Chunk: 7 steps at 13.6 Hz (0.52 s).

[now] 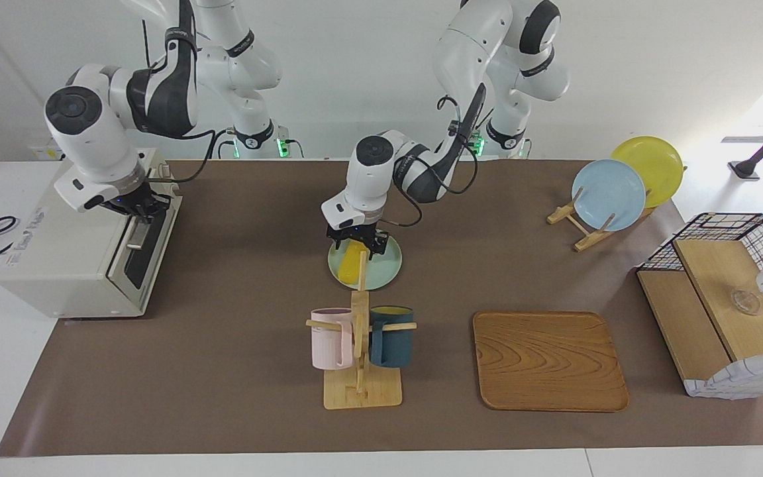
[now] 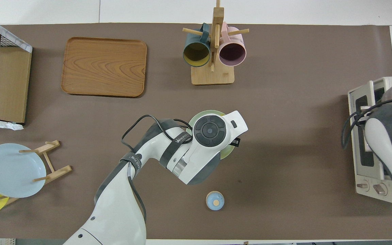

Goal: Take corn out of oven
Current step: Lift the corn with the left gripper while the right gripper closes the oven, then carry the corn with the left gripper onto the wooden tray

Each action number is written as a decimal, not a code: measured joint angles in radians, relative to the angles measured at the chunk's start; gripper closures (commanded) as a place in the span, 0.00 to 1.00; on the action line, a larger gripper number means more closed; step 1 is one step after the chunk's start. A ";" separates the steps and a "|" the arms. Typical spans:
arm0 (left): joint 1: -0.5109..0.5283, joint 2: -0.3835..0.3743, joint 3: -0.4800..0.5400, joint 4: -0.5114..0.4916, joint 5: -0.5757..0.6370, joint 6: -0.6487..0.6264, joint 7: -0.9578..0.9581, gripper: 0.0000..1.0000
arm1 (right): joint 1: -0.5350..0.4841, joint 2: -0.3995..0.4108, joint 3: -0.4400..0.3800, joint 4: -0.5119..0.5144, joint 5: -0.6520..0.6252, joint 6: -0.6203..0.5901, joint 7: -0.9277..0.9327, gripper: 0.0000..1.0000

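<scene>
The corn point(image 1: 354, 264) lies on a pale green plate point(image 1: 383, 268) in the middle of the table. My left gripper point(image 1: 355, 244) is low over the end of the corn nearer to the robots and straddles it. In the overhead view the left arm's wrist hides the corn, and only the plate's rim point(image 2: 199, 115) shows. The off-white oven point(image 1: 57, 232) stands at the right arm's end of the table with its door nearly closed; it also shows in the overhead view point(image 2: 362, 163). My right gripper point(image 1: 142, 204) is at the top edge of the nearly closed door, shut and empty.
A wooden mug rack point(image 1: 360, 344) with a pink and a dark blue mug stands just farther from the robots than the plate. A wooden tray point(image 1: 549, 361), a plate rack point(image 1: 609, 194) and a wire basket point(image 1: 719, 298) lie toward the left arm's end. A small blue round thing point(image 2: 214, 200) lies near the robots.
</scene>
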State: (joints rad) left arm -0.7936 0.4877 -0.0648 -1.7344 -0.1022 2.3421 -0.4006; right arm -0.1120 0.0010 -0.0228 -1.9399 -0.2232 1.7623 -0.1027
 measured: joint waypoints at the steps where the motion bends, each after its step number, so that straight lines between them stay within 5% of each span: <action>1: 0.000 0.000 0.000 0.000 0.000 0.000 0.000 1.00 | 0.006 0.000 0.005 0.004 0.000 -0.014 0.000 0.85; 7: 0.010 -0.004 0.018 0.022 0.000 -0.033 0.000 1.00 | 0.052 -0.011 0.053 0.223 0.010 -0.265 0.002 0.35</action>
State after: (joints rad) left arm -0.7837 0.4836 -0.0465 -1.7125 -0.1022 2.3092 -0.4008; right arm -0.0603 -0.0097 0.0302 -1.7170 -0.2129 1.4968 -0.1003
